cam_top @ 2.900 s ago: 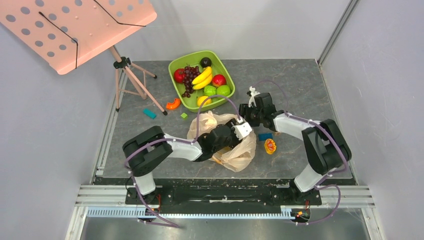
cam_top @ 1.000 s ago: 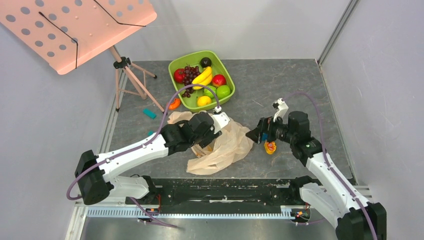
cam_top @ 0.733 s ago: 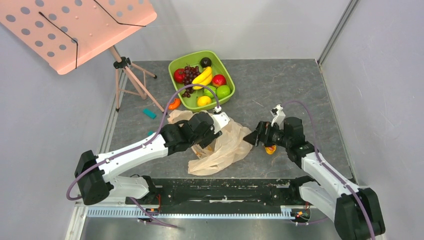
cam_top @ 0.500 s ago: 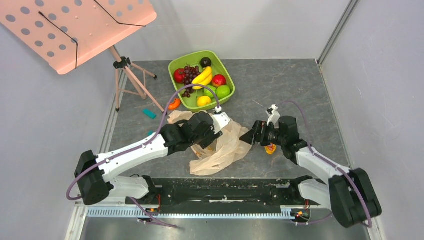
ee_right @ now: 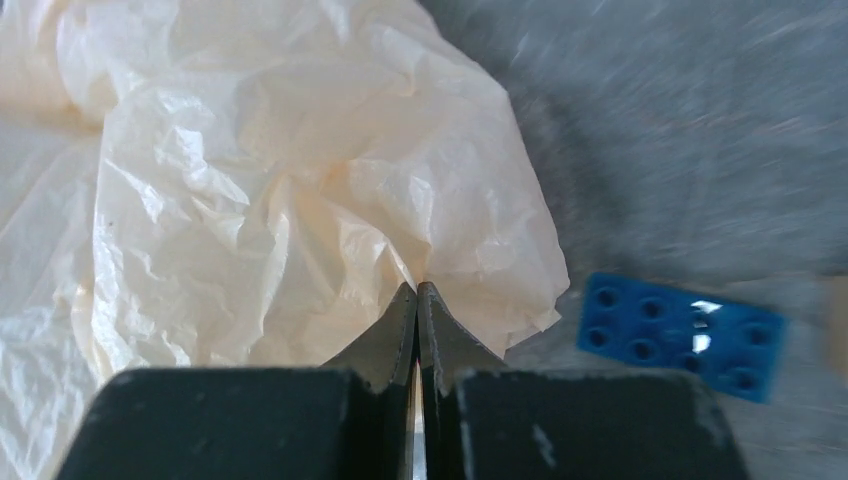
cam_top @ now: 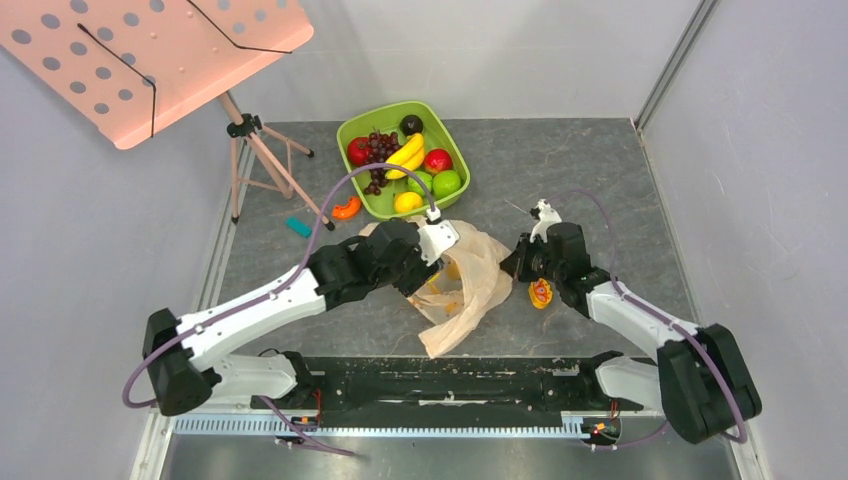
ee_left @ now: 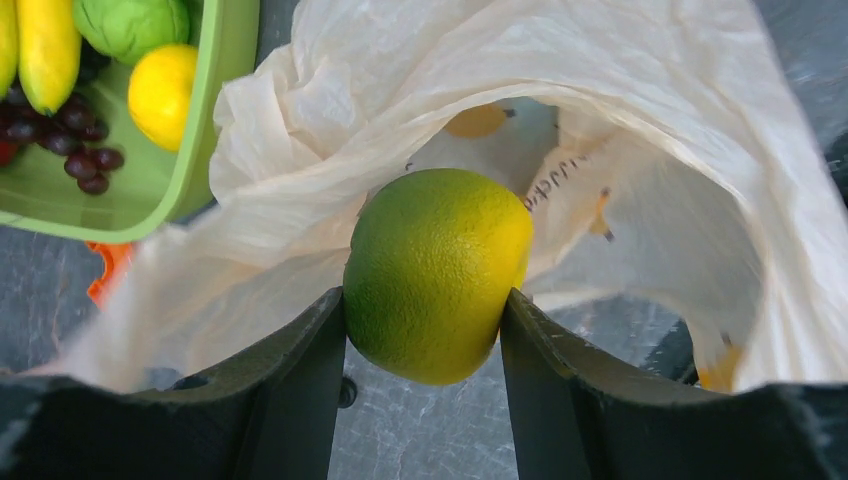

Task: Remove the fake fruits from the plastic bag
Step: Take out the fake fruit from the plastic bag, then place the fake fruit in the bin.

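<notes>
1. top view: two robot arms reach over a grey table (cam_top: 600,170) toward a crinkly peach-beige plastic bag (cam_top: 480,275) lying between them.
2. left wrist view: the left gripper (ee_left: 422,295) has its two dark fingers spread about as wide as a round yellow-green fruit (ee_left: 435,270) and presses it from both sides. the fruit sits at the bag's open mouth, with pale film arching over and behind it.
3. right wrist view: the right gripper (ee_right: 417,290) has its fingers drawn together to a thin slit. it appears to pinch a fold at the bag's edge. a blue toy block (ee_right: 680,335) lies on the table just beside that edge.
4. just beyond the bag stands a green tub (cam_top: 350,130). it holds a banana (cam_top: 405,152), a dark grape bunch (cam_top: 378,150) and several red, green and yellow round fruits.
5. progress, as a judgement: one fruit is gripped and nearly free of the bag, but not yet carried clear or set down.
6. small orange-yellow patches show through the film. i cannot tell whether they are prints or more fruit, so the bag may not be emptied.
</notes>
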Available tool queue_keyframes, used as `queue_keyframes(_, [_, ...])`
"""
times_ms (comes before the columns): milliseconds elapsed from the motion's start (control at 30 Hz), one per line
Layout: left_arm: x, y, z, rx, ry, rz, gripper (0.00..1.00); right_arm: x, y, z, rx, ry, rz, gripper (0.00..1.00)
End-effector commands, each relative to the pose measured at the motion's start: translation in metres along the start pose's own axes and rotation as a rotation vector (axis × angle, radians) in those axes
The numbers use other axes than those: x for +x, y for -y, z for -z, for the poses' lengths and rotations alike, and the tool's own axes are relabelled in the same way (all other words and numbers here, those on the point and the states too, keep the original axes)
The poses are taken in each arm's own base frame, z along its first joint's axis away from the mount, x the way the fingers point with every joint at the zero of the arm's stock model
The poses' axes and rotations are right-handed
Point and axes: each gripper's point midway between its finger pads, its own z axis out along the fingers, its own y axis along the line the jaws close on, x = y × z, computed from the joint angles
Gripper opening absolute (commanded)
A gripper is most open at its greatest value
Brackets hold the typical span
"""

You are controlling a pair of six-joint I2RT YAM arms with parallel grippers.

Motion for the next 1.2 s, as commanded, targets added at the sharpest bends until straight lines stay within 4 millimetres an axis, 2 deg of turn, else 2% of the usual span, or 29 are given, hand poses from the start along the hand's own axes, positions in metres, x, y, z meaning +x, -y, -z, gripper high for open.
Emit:
queue_keyframes(0, [-0.055,0.0,0.049,0.074,0.202,0.064,0.4,-0.052,0.03,0.022,0.261,0.137,0.129,0.0])
queue_keyframes(100, [-0.075,0.002,0.074,0.114,0.296,0.074,0.41,-0.056,0.036,0.028,0.306,0.137,0.158,0.0])
queue_keyframes(200, [-0.094,-0.005,0.094,0.107,0.371,0.079,0.42,-0.053,0.036,0.031,0.306,0.137,0.167,0.0])
queue_keyframes(333, [-0.116,-0.02,0.102,0.052,0.429,0.075,0.42,-0.051,0.036,0.04,0.308,0.137,0.204,0.0])
queue_keyframes(467, [-0.137,-0.038,0.098,-0.003,0.471,0.082,0.42,-0.048,0.03,0.05,0.279,0.13,0.272,0.0])
queue_keyframes(567, [-0.149,-0.066,0.084,-0.057,0.507,0.141,0.42,-0.051,0.026,0.056,0.264,0.156,0.293,0.0])
queue_keyframes(667, [-0.153,-0.105,0.062,-0.133,0.516,0.221,0.42,-0.052,0.02,0.059,0.243,0.167,0.292,0.0])
queue_keyframes(800, [-0.156,-0.153,0.025,-0.219,0.491,0.269,0.43,-0.046,0.016,0.06,0.218,0.139,0.283,0.0])
queue_keyframes(1033, [-0.17,-0.222,-0.041,-0.242,0.475,0.347,0.43,-0.024,0.011,0.071,0.185,0.063,0.272,0.0])
queue_keyframes(1167, [-0.179,-0.264,-0.088,-0.254,0.477,0.355,0.43,-0.019,0.007,0.074,0.158,0.078,0.256,0.0])
